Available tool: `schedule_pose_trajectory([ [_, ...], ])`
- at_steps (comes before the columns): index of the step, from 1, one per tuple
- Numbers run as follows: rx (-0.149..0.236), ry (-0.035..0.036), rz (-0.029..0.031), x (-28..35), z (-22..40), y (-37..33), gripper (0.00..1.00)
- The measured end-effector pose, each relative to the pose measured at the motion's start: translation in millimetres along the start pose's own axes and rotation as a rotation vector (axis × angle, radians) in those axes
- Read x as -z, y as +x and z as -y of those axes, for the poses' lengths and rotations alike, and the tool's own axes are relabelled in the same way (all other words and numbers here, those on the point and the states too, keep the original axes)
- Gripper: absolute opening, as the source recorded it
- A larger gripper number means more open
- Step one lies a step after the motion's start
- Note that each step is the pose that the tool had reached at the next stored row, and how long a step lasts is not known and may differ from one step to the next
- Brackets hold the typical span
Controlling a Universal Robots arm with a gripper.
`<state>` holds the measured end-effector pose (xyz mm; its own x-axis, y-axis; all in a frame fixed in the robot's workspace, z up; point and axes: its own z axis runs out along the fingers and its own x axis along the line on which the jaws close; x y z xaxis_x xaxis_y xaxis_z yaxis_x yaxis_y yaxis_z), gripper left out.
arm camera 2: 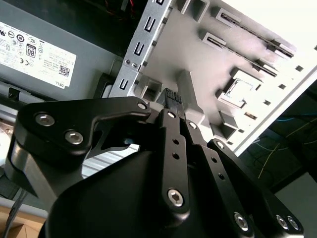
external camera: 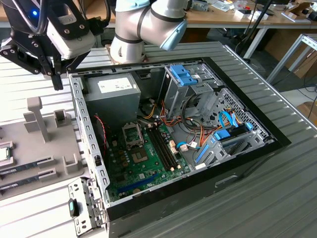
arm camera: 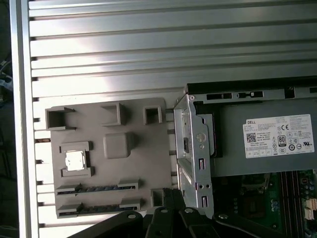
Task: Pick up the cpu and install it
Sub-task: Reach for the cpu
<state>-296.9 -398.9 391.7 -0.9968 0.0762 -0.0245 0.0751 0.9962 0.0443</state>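
Observation:
The cpu [arm camera: 75, 160] is a small shiny square chip that lies in a holder on the grey fixture tray [arm camera: 133, 168]. It also shows in the second wrist view [arm camera 2: 239, 93] and at the exterior view's far left edge [external camera: 3, 153]. My gripper [external camera: 56, 77] hangs above the table near the back corner of the computer case, well away from the cpu. Its black fingers [arm camera 2: 168, 99] are shut together with nothing between them. The green motherboard [external camera: 124, 173] lies inside the open case, with a socket frame [external camera: 132, 135] near its middle.
A grey power-supply box [external camera: 111, 94] with a white label sits in the case's back corner. Two memory sticks [arm camera: 96, 187] lie in slots on the tray. Blue drive brackets [external camera: 181, 74] and cables fill the case's far side. The case's metal edge [arm camera: 193, 148] stands beside the tray.

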Motion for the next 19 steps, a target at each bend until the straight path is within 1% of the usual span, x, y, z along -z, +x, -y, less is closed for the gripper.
schedule_pose_trajectory([
  [19, 0.0, 0.0, 0.0, 0.0, 0.9, 11.5, 0.11],
])
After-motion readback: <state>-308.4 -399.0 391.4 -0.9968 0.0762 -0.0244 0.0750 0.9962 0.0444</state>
